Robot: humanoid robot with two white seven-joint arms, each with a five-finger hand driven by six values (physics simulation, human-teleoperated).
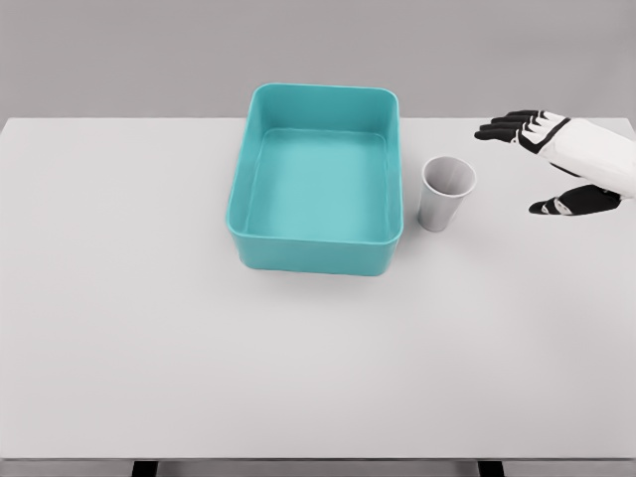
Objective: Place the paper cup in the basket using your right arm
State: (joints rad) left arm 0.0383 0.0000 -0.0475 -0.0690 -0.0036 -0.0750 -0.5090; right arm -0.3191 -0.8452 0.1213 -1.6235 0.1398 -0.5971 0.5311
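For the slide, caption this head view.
Open right hand hovers right of an upright paper cup beside the empty teal basket.

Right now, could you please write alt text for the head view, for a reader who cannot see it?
An open right hand reaches toward an upright paper cup standing just right of an empty teal basket on a white table. Hand and cup are apart.

The setting is a simulated test bench, not a lived-in room. A plain white table (199, 348) fills most of the view, its surface uniform and unmarked. Behind it stands a flat grey wall (149, 50) with no fixtures or texture. Lighting is even and shadows are soft. A teal basket (316, 248) and a paper cup (446, 194) are the only items set out, both smooth and featureless as rendered models.
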